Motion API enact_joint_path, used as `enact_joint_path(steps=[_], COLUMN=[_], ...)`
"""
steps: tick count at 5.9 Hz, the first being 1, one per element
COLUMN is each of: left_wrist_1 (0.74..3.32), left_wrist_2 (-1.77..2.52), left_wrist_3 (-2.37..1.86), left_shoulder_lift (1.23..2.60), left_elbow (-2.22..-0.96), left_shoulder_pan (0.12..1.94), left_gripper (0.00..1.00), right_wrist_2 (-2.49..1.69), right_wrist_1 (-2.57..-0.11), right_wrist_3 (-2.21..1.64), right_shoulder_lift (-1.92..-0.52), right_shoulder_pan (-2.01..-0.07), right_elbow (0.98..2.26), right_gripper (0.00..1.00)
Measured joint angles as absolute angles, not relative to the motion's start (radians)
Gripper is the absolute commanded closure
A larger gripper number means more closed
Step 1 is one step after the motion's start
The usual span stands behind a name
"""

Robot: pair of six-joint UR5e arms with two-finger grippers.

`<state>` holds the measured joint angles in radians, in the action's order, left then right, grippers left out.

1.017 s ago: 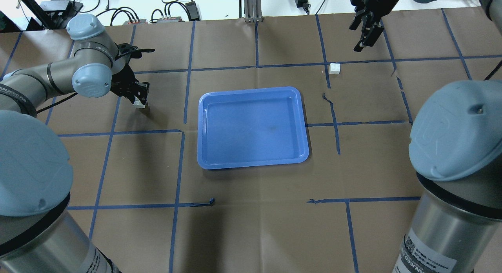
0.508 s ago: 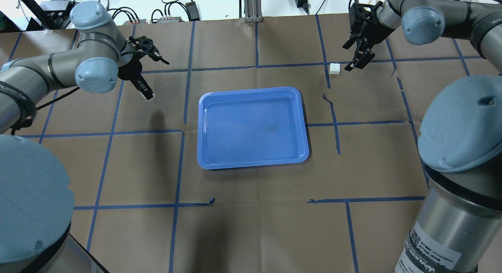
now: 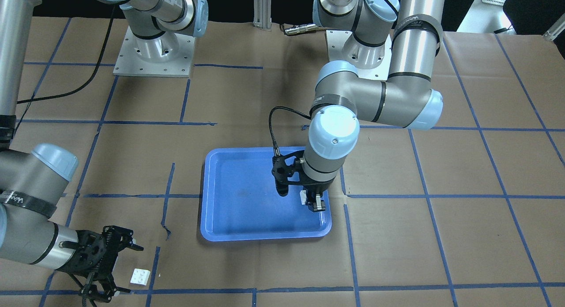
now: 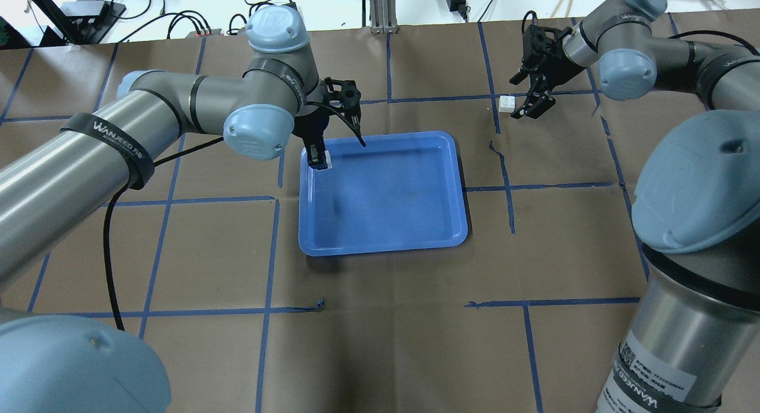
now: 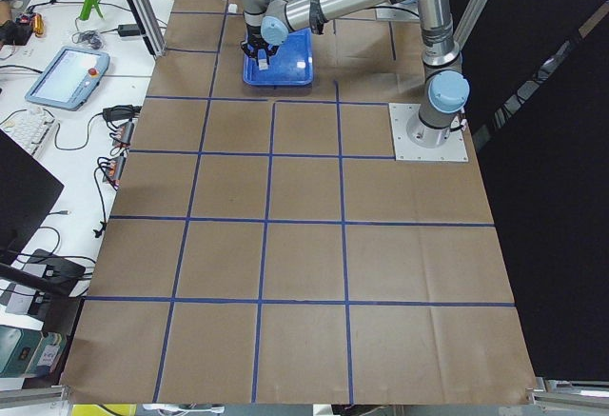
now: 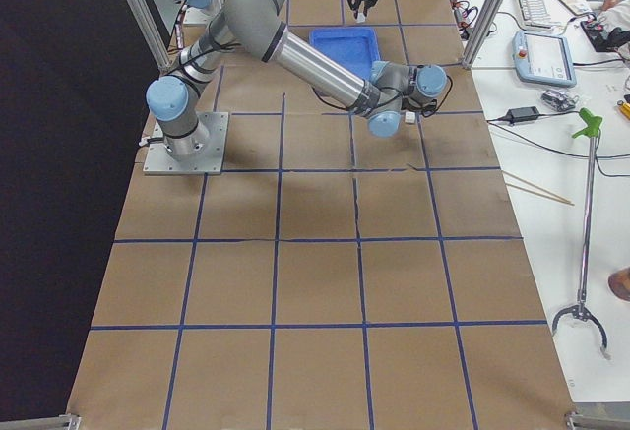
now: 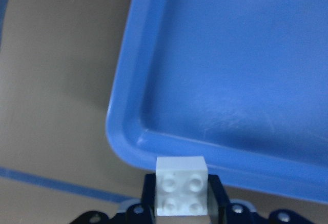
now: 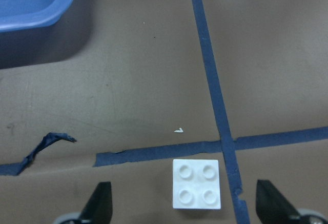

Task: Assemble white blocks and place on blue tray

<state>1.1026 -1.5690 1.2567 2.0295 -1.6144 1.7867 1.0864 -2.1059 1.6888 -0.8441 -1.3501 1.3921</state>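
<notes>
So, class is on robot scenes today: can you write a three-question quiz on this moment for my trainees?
1. True or false: the left gripper holds the held white block over the blue tray.
2. The loose white block lies: A in the tray; B on the table beside a blue tape line; C stacked on the other block.
3. Is the right gripper open or shut?
Key: 1 true; 2 B; 3 open.

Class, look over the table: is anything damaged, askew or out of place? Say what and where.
The grid tape is damaged: one torn strip has lifted and curled off the paper right of the blue tray, and a curled end sticks up nearer the robot. Nothing else stands out.
</notes>
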Motion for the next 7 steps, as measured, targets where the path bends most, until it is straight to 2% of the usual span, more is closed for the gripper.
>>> enact_joint_path(steps=[2,3,4,7], left_wrist_1=[1.057,1.023,1.009,0.98], left_wrist_2=[-1.562,-1.557,-1.556,-1.543], left_wrist_3=[1.271,1.269,1.264,1.193], left_shoulder_lift=[2.056,2.062,2.065,2.082], left_elbow=[-1.647,-1.665,-1.674,-1.691], left_shoulder_pan=[1.834,1.86,1.881,1.897], left_gripper=[0.87,0.85,0.8,0.79], right_wrist_2=[1.087,1.089,1.089,1.086], right_wrist_1=[-2.127,-2.135,-2.137,-2.143], right_wrist_3=[1.689,1.687,1.684,1.68], right_shoulder_lift=[-0.835,-0.836,-0.836,-0.835], right_shoulder_pan=[-1.35,-1.349,-1.349,-1.349], right_elbow=[1.421,1.431,1.431,1.424], right_gripper=[0.0,0.08,0.21,0.49])
